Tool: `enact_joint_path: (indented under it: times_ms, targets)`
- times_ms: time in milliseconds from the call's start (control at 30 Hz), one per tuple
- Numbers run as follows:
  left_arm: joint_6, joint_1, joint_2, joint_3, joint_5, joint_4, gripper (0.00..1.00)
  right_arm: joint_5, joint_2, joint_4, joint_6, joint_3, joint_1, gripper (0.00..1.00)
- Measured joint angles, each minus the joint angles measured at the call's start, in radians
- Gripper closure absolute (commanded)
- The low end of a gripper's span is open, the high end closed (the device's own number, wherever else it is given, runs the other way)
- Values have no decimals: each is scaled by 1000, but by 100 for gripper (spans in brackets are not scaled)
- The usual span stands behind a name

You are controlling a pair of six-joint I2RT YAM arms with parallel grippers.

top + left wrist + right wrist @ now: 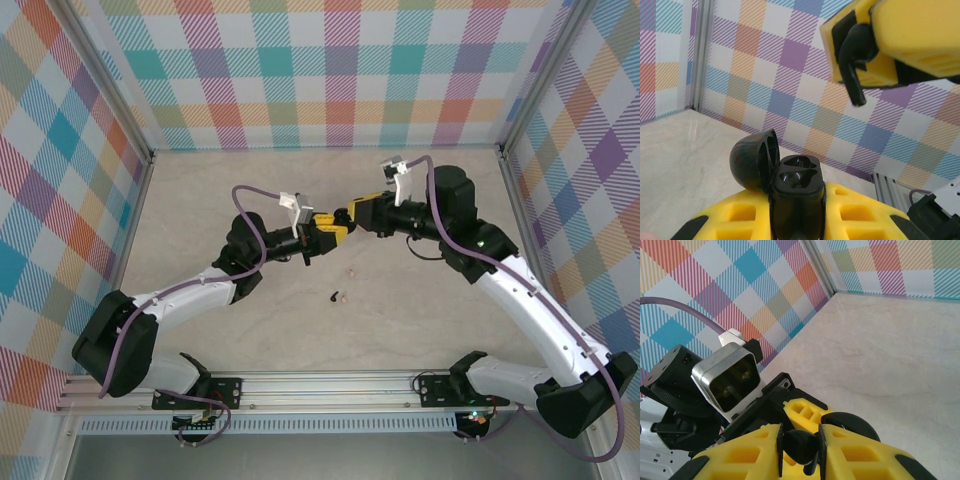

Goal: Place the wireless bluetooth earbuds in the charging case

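On the counter (200, 210), nearest the arm bases, a black earbud (332, 296) lies just beside a pink earbud (343, 296), with a second pink earbud (350, 270) a little beyond. Farther back, the left gripper (322, 236) has its jaws clamped on the case (796, 186), upright, its lid (754, 160) swung open to one side, two sockets showing. Above the case and apart from it, the right gripper (358, 213) has its jaws pinching the other black earbud (854, 75), stem pointing down. Checked walls (340, 70) stand behind.
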Motion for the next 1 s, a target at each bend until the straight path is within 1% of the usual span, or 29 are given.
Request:
enact_joint_path:
  times_ms: [367,1000]
  targets:
    - [-13,-8,0,17,0,29,81,1,14,23,3,0,6,73]
    - [-38,-9,-4,23,0,29,80,13,15,26,3,0,6,73]
